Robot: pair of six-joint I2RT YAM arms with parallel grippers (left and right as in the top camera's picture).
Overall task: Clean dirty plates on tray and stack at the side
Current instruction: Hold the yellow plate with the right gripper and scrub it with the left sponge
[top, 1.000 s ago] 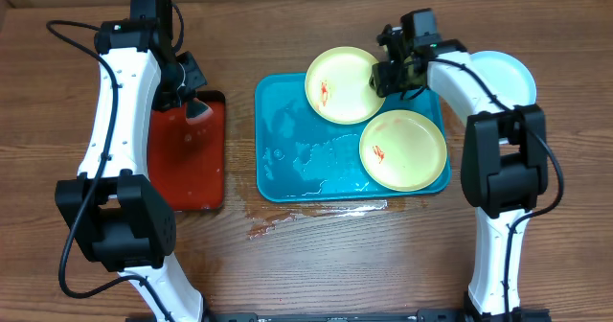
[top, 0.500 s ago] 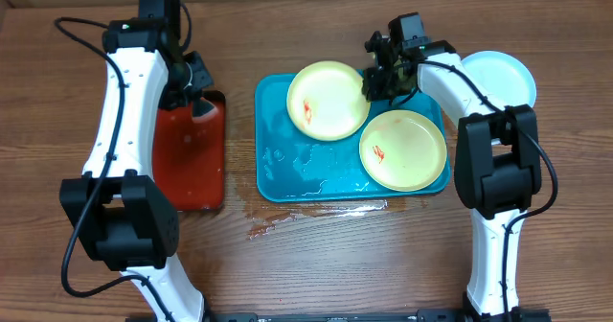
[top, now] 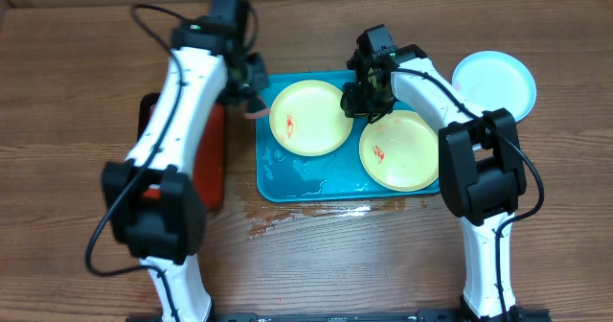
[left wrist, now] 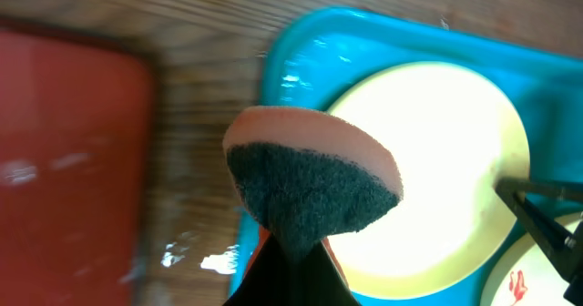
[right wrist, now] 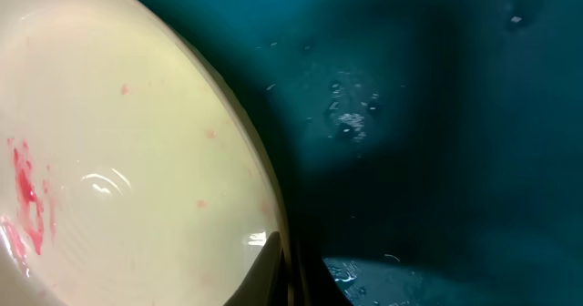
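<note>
Over the tray (top: 287, 176), left jaws pinch sponge (left wrist: 314, 183); right jaws clamp plate (top: 308, 119).

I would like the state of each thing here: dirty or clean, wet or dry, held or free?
held yellow-green plate: dirty, red smear, in the tray, rim pinched by right gripper.
free yellow-green plate: dirty, red smear, lying in the tray.
light blue plate: on the table beside the tray, no smear visible.
tray: wet.
sponge: clamped in left gripper.

Left tool (top: 251, 103) and right tool (top: 358, 98) reach inward toward each other, each clamped tight.
</note>
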